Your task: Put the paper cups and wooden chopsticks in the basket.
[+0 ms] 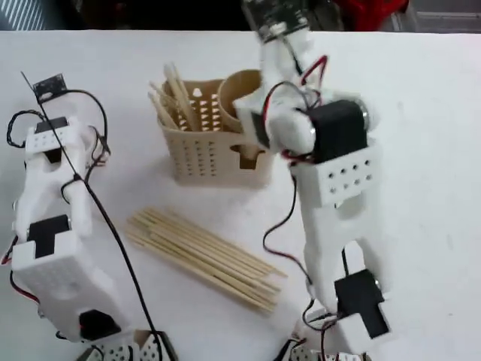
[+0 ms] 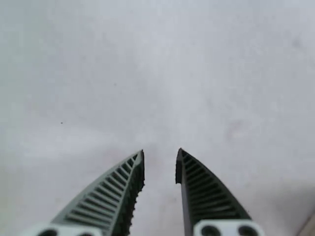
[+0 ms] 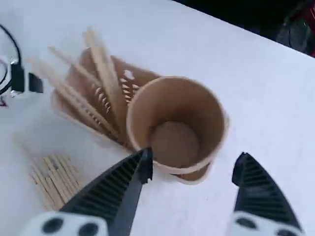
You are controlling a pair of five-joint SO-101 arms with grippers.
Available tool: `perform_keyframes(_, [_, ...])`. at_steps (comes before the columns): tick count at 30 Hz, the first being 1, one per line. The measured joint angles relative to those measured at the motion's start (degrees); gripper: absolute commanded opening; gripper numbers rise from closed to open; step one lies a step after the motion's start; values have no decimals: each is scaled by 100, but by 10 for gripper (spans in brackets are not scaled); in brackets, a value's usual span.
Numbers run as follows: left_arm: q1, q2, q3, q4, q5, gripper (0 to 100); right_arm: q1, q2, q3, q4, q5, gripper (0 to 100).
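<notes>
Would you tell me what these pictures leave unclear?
High view: the right arm hides the right side of the cup and basket.
Right wrist view: the cup hides the basket's floor; one cup or a stack, unclear.
High view: the loose chopsticks are too fine to count.

A fixed high camera looks steeply down over the white worktop [image 1: 421, 90]. The left wrist camera peers past the left end effector [image 2: 160, 151] at bare worktop, close up. The right wrist camera looks past the right end effector [image 3: 195, 155] down onto the basket [image 3: 61, 105], which the high view shares.
</notes>
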State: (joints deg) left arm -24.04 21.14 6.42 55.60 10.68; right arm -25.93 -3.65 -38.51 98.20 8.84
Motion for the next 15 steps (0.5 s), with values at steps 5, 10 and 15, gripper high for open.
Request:
perform_keyframes(5, [0, 0, 0, 0, 0, 123, -888, -695, 1169, 0, 677, 261])
perform_keyframes(10, [-26, 0, 0, -229, 0, 123, -1890, -1345, 3191, -114, 1354, 176])
perform_keyframes(15, [-237, 0, 0, -369, 0, 123, -2110, -1767, 5705, -1486, 1459, 46])
